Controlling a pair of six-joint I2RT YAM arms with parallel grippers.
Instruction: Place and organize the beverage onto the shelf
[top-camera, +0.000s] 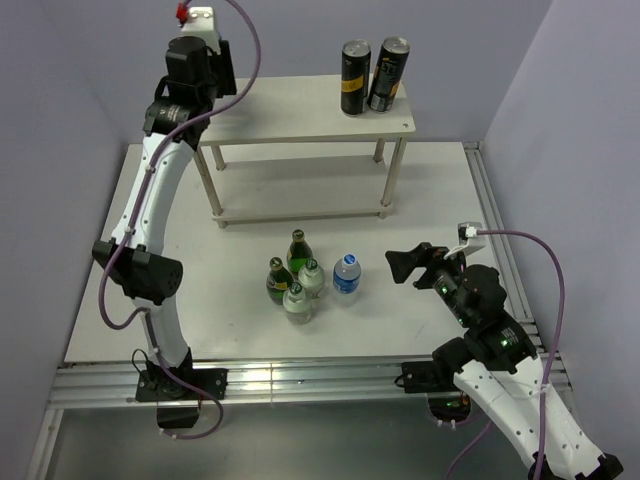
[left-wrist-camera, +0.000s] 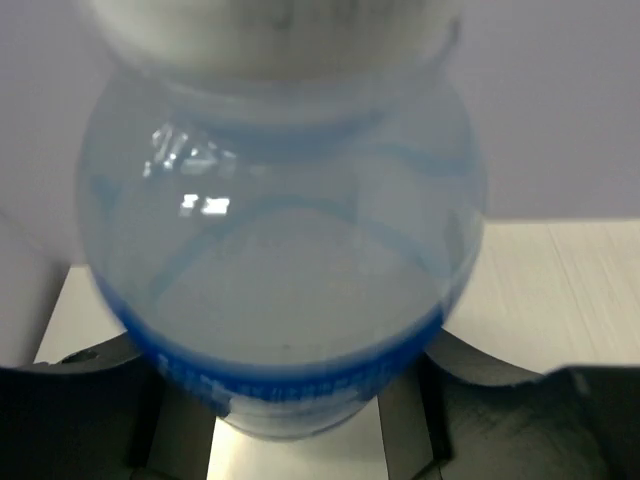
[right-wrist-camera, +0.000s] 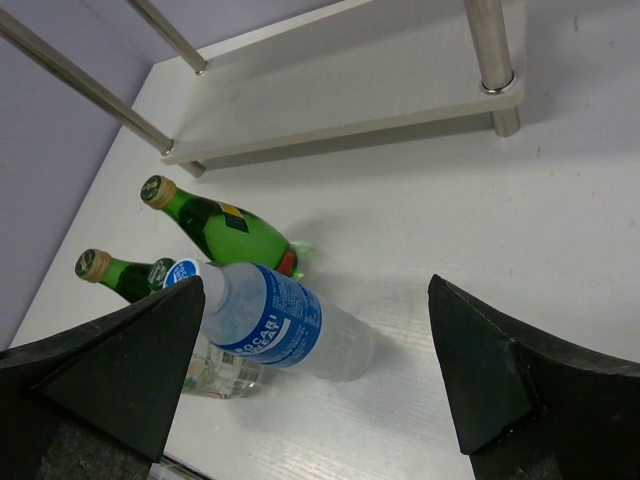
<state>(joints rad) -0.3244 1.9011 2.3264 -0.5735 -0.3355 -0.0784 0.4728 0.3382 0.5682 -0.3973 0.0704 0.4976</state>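
My left gripper (top-camera: 200, 25) is raised at the far left end of the cream-white shelf (top-camera: 300, 112). In the left wrist view it (left-wrist-camera: 295, 430) is shut on a clear plastic bottle with a blue label (left-wrist-camera: 280, 250) over the top board (left-wrist-camera: 560, 280). A second blue-label plastic bottle (top-camera: 346, 273) stands on the table beside two dark green bottles (top-camera: 296, 246) (top-camera: 278, 276) and two clear glass bottles (top-camera: 312, 278) (top-camera: 296, 302). My right gripper (top-camera: 405, 265) is open just right of this cluster. In the right wrist view, it (right-wrist-camera: 318, 290) frames the plastic bottle (right-wrist-camera: 270, 320).
Two black cans (top-camera: 355, 77) (top-camera: 388, 73) stand at the right end of the shelf's top board. The lower board (top-camera: 300, 195) is bare. The shelf's legs (right-wrist-camera: 490, 45) show in the right wrist view. A metal rail (top-camera: 300, 378) runs along the table's near edge.
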